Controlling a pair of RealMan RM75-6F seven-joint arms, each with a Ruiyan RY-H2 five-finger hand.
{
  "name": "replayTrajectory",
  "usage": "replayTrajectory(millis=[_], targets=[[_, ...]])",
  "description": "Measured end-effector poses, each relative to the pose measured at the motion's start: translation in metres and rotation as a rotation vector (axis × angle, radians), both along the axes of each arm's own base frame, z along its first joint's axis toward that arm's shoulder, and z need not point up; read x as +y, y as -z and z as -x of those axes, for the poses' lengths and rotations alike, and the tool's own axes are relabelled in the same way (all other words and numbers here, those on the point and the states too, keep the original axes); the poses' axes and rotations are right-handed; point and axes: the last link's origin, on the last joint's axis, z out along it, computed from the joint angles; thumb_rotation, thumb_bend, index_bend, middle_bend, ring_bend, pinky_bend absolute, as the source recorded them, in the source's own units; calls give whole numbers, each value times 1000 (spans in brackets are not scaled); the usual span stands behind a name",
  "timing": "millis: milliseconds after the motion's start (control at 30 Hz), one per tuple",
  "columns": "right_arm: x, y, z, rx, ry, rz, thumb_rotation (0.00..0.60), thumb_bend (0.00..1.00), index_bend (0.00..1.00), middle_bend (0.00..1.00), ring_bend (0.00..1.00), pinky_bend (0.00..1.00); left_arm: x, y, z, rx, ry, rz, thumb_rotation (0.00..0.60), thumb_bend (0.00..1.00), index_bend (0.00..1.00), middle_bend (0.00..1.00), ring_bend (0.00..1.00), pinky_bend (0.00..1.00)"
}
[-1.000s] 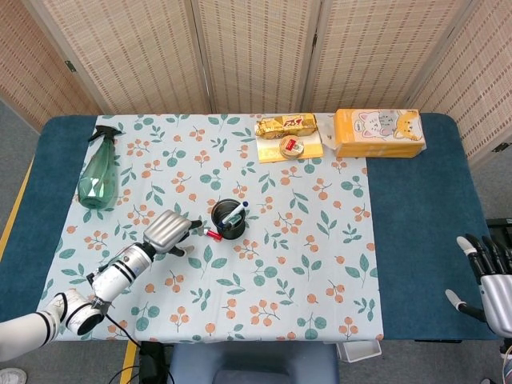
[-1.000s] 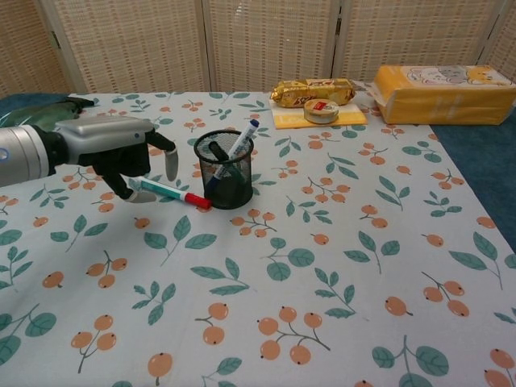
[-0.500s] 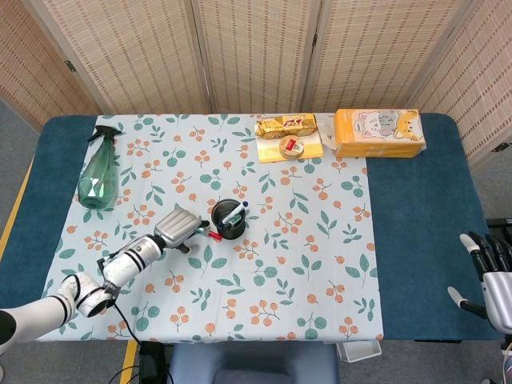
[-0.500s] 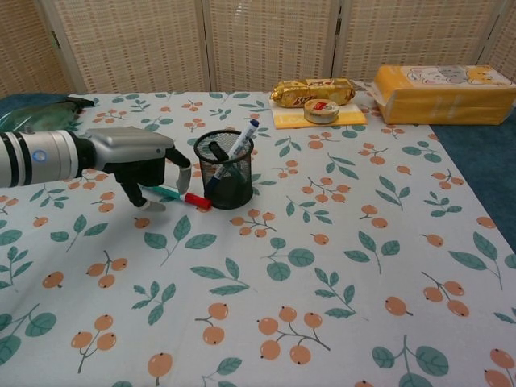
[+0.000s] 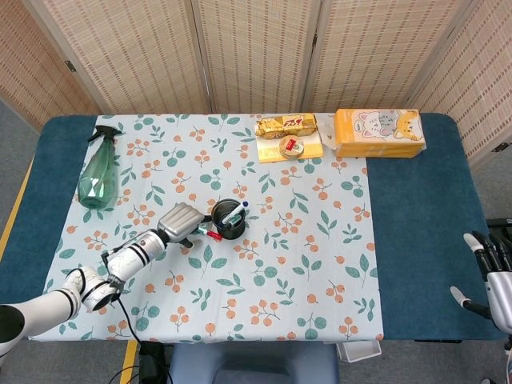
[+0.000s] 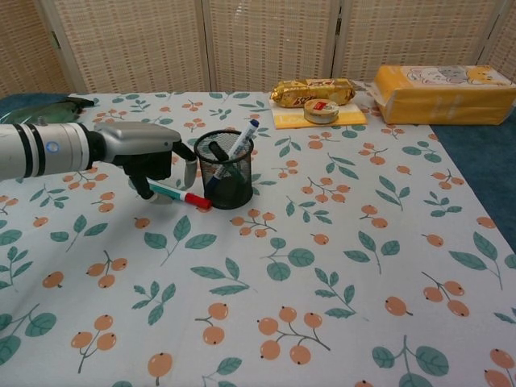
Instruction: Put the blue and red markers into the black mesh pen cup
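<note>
The black mesh pen cup (image 5: 230,218) (image 6: 224,173) stands on the floral cloth left of centre. The blue marker (image 5: 236,214) (image 6: 241,143) leans inside it, cap down. The red marker (image 5: 211,234) (image 6: 182,195) lies flat on the cloth just left of the cup, its red cap by the cup's base. My left hand (image 5: 182,220) (image 6: 151,153) hovers over the marker's left end, which it hides, with fingers curved down and apart on either side of it. My right hand (image 5: 490,276) hangs open off the table's right edge.
A green spray bottle (image 5: 99,171) lies at the far left. At the back stand a gold snack pack (image 5: 286,125) (image 6: 312,91), a round tin (image 5: 291,145) (image 6: 321,111) on a yellow pad, and a yellow tissue pack (image 5: 378,132) (image 6: 443,85).
My left hand has moved right and toward the cup, coming over the red marker's left end. The marker and cup have not moved. The right hand has barely moved.
</note>
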Motion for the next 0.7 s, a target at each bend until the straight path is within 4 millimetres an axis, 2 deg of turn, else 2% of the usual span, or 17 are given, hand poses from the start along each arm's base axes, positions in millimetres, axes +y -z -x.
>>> replayTrajectory(millis=[700], targets=[[-1, -5, 3, -12, 9, 14, 600, 193, 64, 63, 32, 0, 20, 12, 4, 34, -23, 3, 600, 345, 475, 1000, 934, 993]])
